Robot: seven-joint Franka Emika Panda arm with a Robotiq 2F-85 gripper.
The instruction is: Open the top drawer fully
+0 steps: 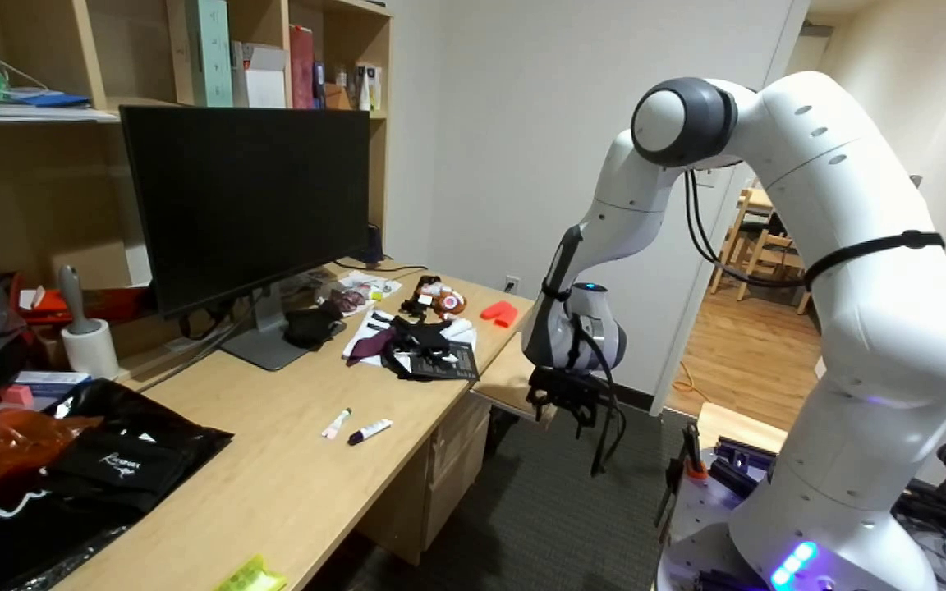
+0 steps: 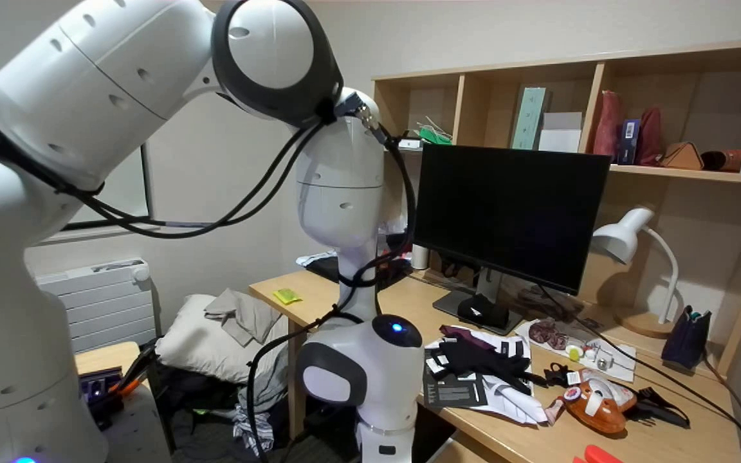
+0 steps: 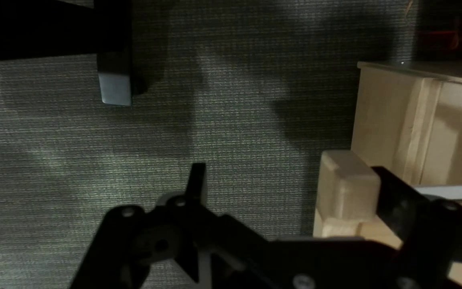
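My exterior views give me a black rectangular monitor (image 1: 247,205), a white gooseneck lamp (image 2: 622,238) and a small yellow-green packet (image 2: 287,296) on the pale wooden desk (image 1: 276,460).

Monitor (image 2: 509,212) on surface (image 1: 243,468), shelves (image 2: 660,83) behind; from here lamp (image 2: 616,239) right, bag (image 1: 136,439) left; top drawer (image 1: 507,373) juts out below surface edge.

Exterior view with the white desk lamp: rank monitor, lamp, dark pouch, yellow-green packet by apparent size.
Largest to smallest, as they look there:
1. Monitor
2. White desk lamp
3. Dark pouch
4. Yellow-green packet
Image size only; differing distances may skew true sizes.
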